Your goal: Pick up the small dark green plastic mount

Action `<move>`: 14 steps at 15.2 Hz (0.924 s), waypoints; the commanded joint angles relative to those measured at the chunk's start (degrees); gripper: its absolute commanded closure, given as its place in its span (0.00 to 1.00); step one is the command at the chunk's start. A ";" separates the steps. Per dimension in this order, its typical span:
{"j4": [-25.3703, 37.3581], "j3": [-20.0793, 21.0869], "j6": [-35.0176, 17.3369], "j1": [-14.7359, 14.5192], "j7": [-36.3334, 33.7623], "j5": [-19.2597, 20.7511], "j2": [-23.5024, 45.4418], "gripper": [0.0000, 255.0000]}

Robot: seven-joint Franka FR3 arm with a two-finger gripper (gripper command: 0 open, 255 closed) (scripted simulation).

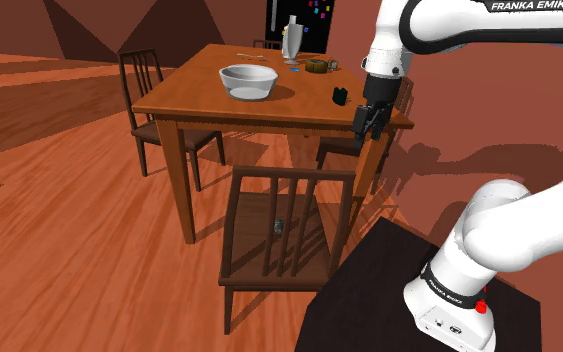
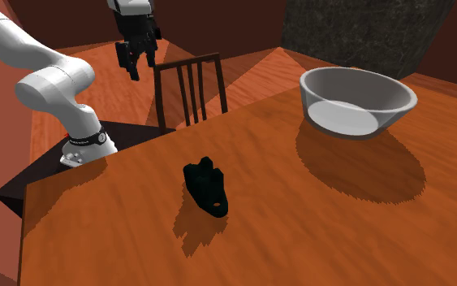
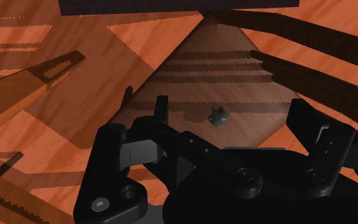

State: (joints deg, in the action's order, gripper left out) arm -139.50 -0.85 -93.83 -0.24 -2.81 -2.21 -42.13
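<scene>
The small mount [image 1: 340,96] is dark green, nearly black, and lies on the wooden table [image 1: 199,100] near the edge closest to the arm. In the second exterior view the mount [image 2: 206,188] rests flat on its base with prongs up, and nothing touches it. My gripper [image 1: 369,125] hangs pointing down just off that table edge, beside the mount and apart from it. In the second exterior view the gripper [image 2: 138,61] is beyond the table, above a chair back, its fingers apart. In the wrist view the gripper [image 3: 219,137] is open with nothing between its fingers.
A white bowl [image 1: 248,80] [image 2: 356,101] stands near the table edge closest to the arm. A grey pitcher [image 1: 291,40] and a small dark item [image 1: 318,66] sit at the far end. Wooden chairs [image 1: 279,230] [image 2: 190,85] surround the table. A small dark object [image 3: 219,116] lies on the chair seat below the gripper.
</scene>
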 commanded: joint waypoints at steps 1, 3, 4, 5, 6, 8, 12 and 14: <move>0.00 0.00 0.00 0.00 0.00 0.00 0.00 0.00; 1.97 -1.90 -1.09 0.82 2.36 1.48 2.93 0.00; 3.05 -2.82 -1.61 1.18 3.52 2.15 4.45 0.00; 4.20 -3.74 -2.10 1.52 4.67 2.76 6.00 0.00; 5.41 -4.64 -2.58 1.82 5.80 3.31 7.57 0.00; 8.01 -6.39 -3.44 2.38 8.07 4.24 10.82 0.00; 13.96 -9.73 -4.79 3.26 12.57 5.37 17.61 0.00; 17.31 -11.32 -5.24 3.63 14.85 5.56 21.16 0.00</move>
State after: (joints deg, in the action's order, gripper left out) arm -124.11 -11.50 -98.72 3.31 11.03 3.34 -23.11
